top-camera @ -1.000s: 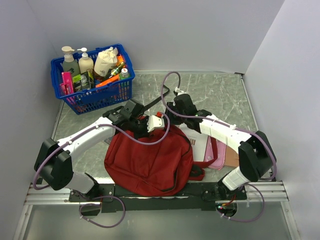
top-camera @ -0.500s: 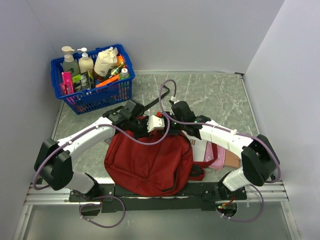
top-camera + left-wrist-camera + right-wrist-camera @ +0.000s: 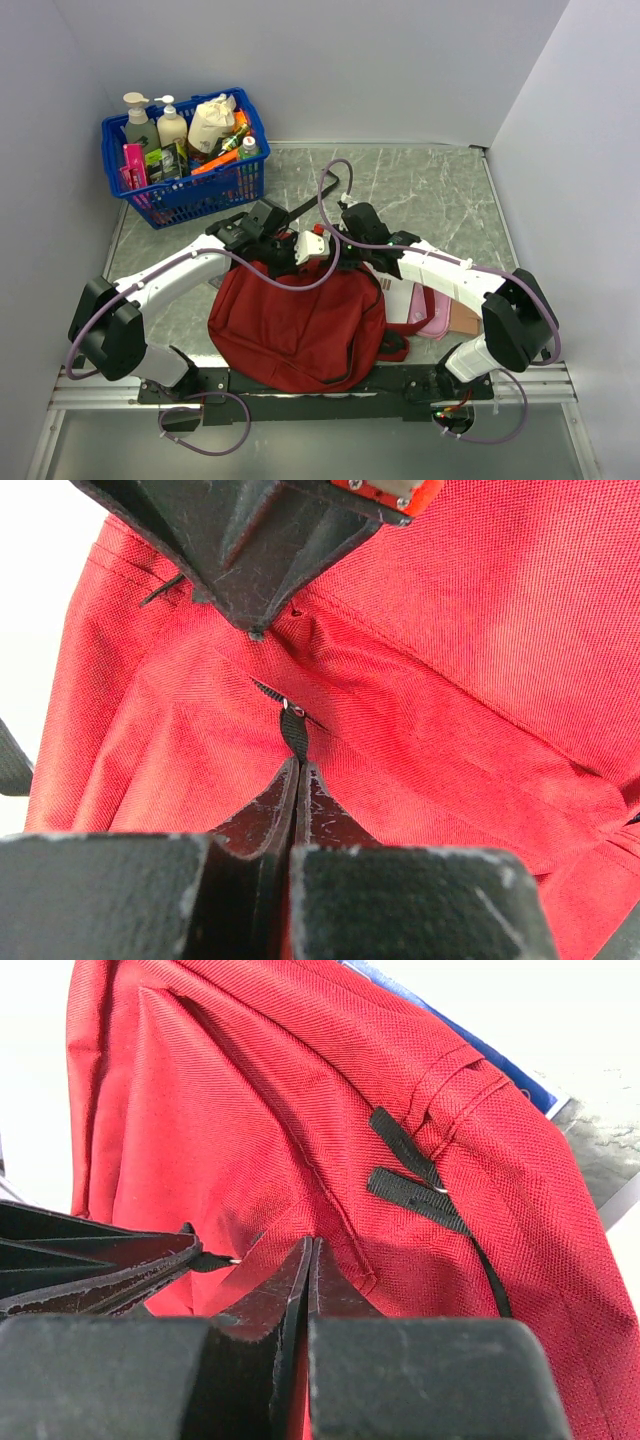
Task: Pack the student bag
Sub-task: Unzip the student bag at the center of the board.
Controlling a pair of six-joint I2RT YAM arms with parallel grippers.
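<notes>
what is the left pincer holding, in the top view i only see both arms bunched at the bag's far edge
observer: the left pincer is shut on a black zip tab of the bag.
operator: and the right one
observer: the right pincer is shut too, tips against the bag; I cannot tell whether it pinches any cloth.
operator: other tabs near it
observer: two black tabs lie past its tips, untouched.
</notes>
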